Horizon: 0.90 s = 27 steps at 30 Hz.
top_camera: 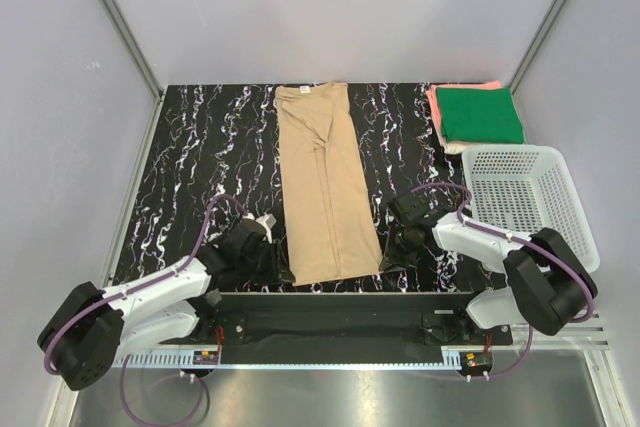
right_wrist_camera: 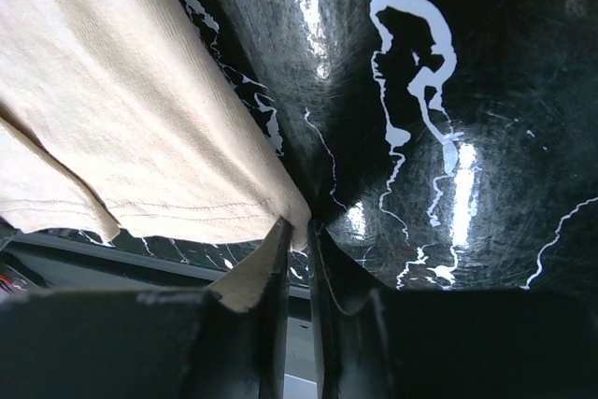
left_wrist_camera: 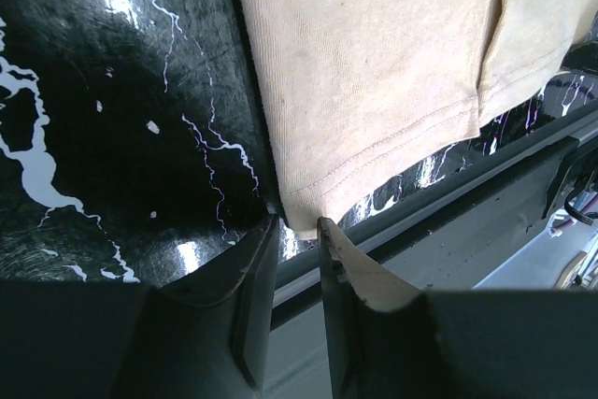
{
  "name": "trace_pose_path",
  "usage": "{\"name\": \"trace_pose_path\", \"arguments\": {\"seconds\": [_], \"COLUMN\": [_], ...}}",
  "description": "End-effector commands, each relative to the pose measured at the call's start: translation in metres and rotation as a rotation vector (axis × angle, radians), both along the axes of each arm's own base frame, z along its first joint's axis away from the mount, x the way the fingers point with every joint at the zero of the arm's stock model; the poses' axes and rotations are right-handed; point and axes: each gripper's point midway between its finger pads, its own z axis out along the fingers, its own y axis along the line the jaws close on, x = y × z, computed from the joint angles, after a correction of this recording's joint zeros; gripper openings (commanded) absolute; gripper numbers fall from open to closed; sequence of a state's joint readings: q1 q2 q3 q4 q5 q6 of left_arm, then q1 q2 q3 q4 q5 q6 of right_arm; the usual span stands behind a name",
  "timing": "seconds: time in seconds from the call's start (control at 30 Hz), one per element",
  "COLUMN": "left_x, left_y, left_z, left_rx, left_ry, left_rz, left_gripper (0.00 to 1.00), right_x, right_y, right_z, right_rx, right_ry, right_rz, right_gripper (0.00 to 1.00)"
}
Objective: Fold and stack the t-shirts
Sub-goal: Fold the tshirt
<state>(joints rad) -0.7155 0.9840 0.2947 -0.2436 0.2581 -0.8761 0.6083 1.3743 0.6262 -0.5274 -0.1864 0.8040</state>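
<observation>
The tan t-shirt [top_camera: 322,187] lies folded into a long strip down the middle of the black marbled table. My left gripper [top_camera: 280,269] is at its near left corner. In the left wrist view the jaws [left_wrist_camera: 297,223] stand slightly apart, with the shirt's hem corner [left_wrist_camera: 304,217] between the tips. My right gripper [top_camera: 388,259] is at the near right corner. In the right wrist view it [right_wrist_camera: 310,228] is shut on the shirt's corner [right_wrist_camera: 301,226]. A folded dark green t-shirt [top_camera: 482,112] lies on a coral-pink one [top_camera: 436,99] at the back right.
A white mesh basket [top_camera: 575,207] stands at the right, just in front of the stacked shirts. The table's near edge and the black rail [top_camera: 340,312] run right in front of both grippers. Grey walls close in the table.
</observation>
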Motion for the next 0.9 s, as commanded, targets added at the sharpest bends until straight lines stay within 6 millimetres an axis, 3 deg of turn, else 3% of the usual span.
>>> {"name": "trace_pose_path", "arguments": {"seconds": [0.0, 0.27, 0.3, 0.5, 0.73, 0.83, 0.87], "left_x": [0.001, 0.004, 0.006, 0.008, 0.009, 0.012, 0.015], "left_y": [0.000, 0.000, -0.002, -0.008, -0.009, -0.009, -0.008], "left_z": [-0.001, 0.002, 0.003, 0.009, 0.014, 0.023, 0.030], "left_rx": [0.003, -0.001, -0.008, -0.026, -0.043, -0.062, -0.070], "left_ry": [-0.011, -0.032, -0.040, -0.061, -0.061, -0.093, -0.113], "left_rz": [0.008, 0.009, 0.001, -0.041, -0.022, 0.009, 0.024], "left_gripper": [0.29, 0.21, 0.19, 0.00, 0.00, 0.20, 0.22], "right_x": [0.001, -0.002, -0.001, 0.005, 0.010, 0.009, 0.008], "right_y": [-0.005, -0.007, -0.007, -0.002, 0.001, -0.001, -0.002], "right_z": [-0.003, -0.006, -0.006, 0.001, 0.005, 0.002, 0.000], "right_rx": [-0.015, -0.023, -0.021, -0.004, 0.007, -0.005, -0.008], "right_ry": [-0.015, -0.012, -0.012, -0.031, -0.044, -0.045, -0.039], "right_rz": [-0.009, -0.005, -0.009, -0.021, -0.023, -0.026, -0.026], "right_gripper": [0.18, 0.13, 0.09, 0.01, 0.00, 0.00, 0.00]}}
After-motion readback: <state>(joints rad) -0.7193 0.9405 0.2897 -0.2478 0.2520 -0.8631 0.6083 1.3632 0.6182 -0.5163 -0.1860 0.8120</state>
